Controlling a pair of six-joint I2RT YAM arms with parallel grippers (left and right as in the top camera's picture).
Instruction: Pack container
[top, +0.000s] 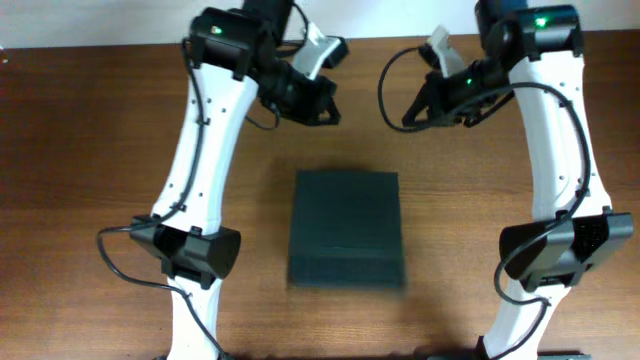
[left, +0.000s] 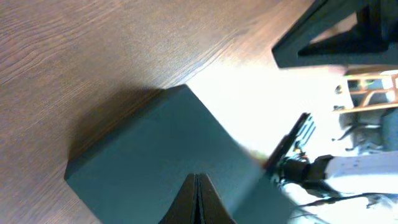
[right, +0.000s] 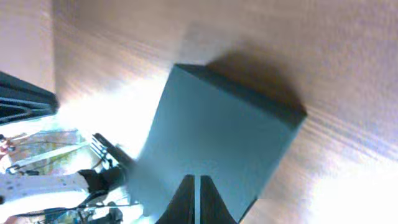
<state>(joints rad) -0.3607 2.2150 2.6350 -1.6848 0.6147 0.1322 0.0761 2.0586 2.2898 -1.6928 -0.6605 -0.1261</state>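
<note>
The container (top: 347, 225) is a dark green-black matte box lying shut in the middle of the wooden table, lid down. My left gripper (top: 322, 106) hangs above the table behind the box's back left corner, fingers shut and empty. My right gripper (top: 414, 112) hangs behind the back right corner, fingers together and empty. In the left wrist view the box (left: 155, 149) fills the lower middle below the shut fingertips (left: 198, 178). In the right wrist view the box (right: 217, 137) lies below the fingertips (right: 194, 179), which show only a hairline gap. No hand tools are in view.
Both arm bases (top: 195, 255) (top: 555, 250) stand at the front, left and right of the box. The table's back edge (top: 100, 45) meets a pale wall. A black frame (left: 336, 37) shows beyond the table in the left wrist view.
</note>
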